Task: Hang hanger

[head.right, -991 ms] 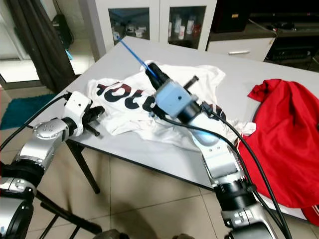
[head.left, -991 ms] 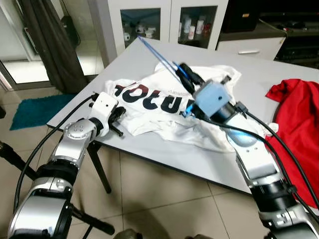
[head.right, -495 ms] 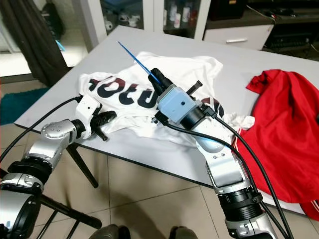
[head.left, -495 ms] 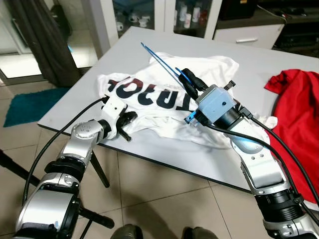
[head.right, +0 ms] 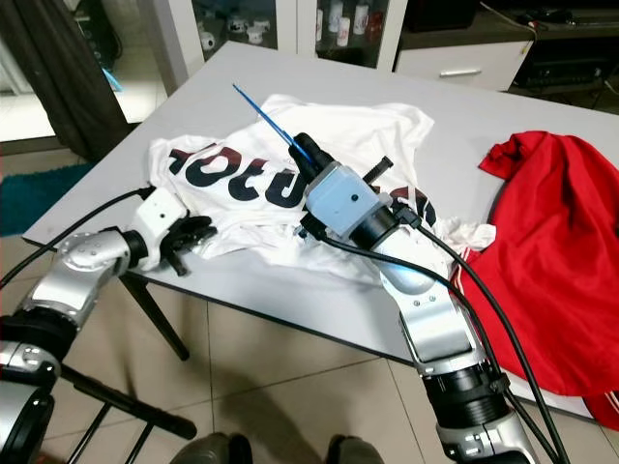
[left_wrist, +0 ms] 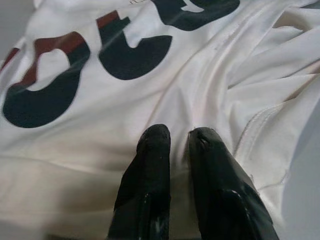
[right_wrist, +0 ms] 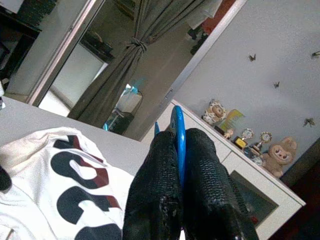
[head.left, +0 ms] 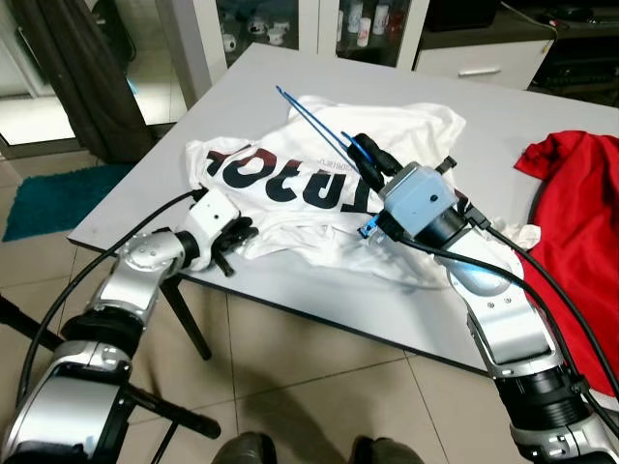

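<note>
A white shirt (head.left: 319, 184) with dark lettering lies crumpled at the centre of a grey bench (head.left: 542, 135), with one red garment (head.left: 580, 222) heaped at 3 o'clock from it, near the bench's edge. The right gripper (head.left: 366, 155) hovers over the shirt, jaws clamped on a thin blue hanger (head.left: 314, 121) whose wire points up toward 11 o'clock, clear of the cloth. The left gripper (head.left: 232, 235) sits at the shirt's 8 o'clock hem by the bench edge; in its wrist view two black fingers (left_wrist: 150, 170) stand nearly together with a narrow gap, resting on the white fabric. A white glass-door cabinet (head.left: 319, 24) holding small bottles stands at 12 o'clock behind the bench, a dark curtain (head.left: 77, 68) at 10 o'clock, and a teal mat (head.left: 58, 193) on the tiled floor at 9 o'clock. Two shoe tips (head.left: 242, 449) show at 6 o'clock.
</note>
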### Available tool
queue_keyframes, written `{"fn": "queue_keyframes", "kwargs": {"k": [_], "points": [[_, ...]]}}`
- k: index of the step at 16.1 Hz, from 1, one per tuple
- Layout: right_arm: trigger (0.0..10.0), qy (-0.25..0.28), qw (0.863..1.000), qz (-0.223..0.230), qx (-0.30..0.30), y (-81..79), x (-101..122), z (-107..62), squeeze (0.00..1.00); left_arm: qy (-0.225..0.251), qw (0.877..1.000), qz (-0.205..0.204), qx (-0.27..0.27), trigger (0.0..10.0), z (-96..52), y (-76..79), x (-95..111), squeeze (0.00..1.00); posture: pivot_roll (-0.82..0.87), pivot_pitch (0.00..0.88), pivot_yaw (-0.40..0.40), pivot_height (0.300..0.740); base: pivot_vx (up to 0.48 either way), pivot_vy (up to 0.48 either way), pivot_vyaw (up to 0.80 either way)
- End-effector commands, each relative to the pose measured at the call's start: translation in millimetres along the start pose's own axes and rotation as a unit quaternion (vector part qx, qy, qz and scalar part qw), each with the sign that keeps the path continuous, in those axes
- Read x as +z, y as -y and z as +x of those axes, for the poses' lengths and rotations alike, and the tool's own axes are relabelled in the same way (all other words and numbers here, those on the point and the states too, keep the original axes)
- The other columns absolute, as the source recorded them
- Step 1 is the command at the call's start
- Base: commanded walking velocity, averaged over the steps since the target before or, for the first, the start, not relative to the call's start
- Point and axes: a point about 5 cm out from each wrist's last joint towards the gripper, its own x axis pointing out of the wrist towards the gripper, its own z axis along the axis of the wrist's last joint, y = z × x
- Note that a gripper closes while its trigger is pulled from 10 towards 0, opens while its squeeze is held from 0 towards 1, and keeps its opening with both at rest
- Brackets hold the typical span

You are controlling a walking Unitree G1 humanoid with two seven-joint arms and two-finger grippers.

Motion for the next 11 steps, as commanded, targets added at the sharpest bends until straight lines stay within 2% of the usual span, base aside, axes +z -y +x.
{"fn": "queue_keyframes", "kwargs": {"k": [1,8,11], "points": [[10.0,0.013,1.0,-0.004,0.002,4.1,6,3.4,0.0,-0.001,1.0,0.015,-0.009,10.0,-2.2,0.2,3,0.0,-0.03,0.092,0.015,0.74,0.0,0.0,0.0],[10.0,0.012,1.0,-0.006,0.003,5.6,5,4.1,0.0,0.008,0.997,0.029,-0.077,10.0,-3.4,16.9,9,0.0,-0.03,0.081,0.013,0.74,0.0,0.0,0.0],[10.0,0.011,1.0,-0.005,0.0,6.0,4,3.7,0.0,0.007,0.996,0.032,-0.078,10.0,-5.5,17.1,10,0.0,-0.03,0.078,0.016,0.74,0.0,0.0,0.0]]}}
